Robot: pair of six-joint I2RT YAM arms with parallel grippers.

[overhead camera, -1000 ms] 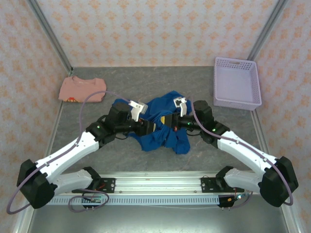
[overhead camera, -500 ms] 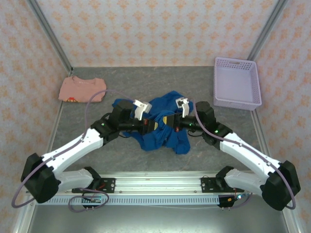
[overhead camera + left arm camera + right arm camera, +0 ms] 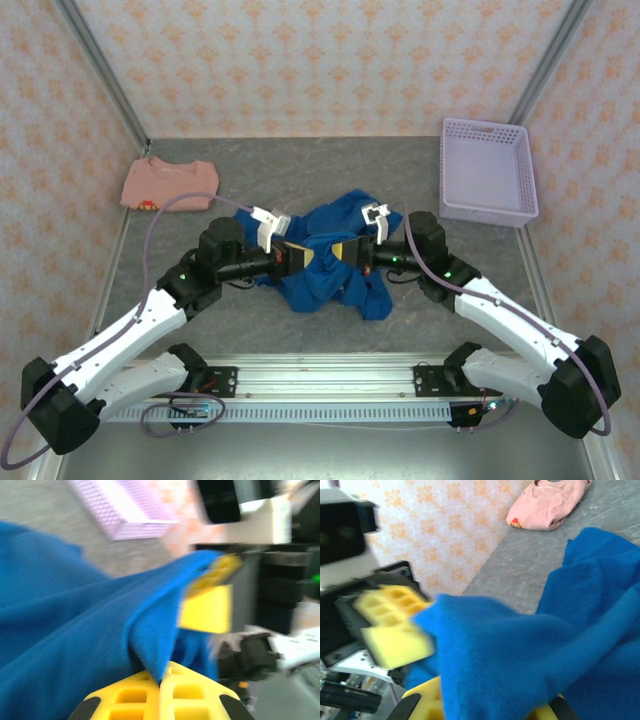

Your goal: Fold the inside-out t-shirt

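The inside-out t-shirt (image 3: 325, 283) is a royal-blue crumpled heap in the middle of the grey table, with one ridge lifted between the two arms. My left gripper (image 3: 298, 257) is shut on a thin fold of it, and the cloth runs up from between the yellow fingers (image 3: 161, 679). My right gripper (image 3: 348, 251) faces the left one a short way off and is shut on the same ridge. In the right wrist view blue cloth (image 3: 520, 650) drapes over the right gripper's fingers (image 3: 427, 705) and hides most of them.
A salmon-pink shirt (image 3: 168, 185) lies folded at the back left. A lavender basket (image 3: 487, 172) stands at the back right. Patterned walls close the table at the back and both sides. Bare grey table surrounds the blue heap.
The left gripper has closed on the blue fold and its arm has lifted a little. The right gripper stays shut on the cloth and has shifted slightly right.
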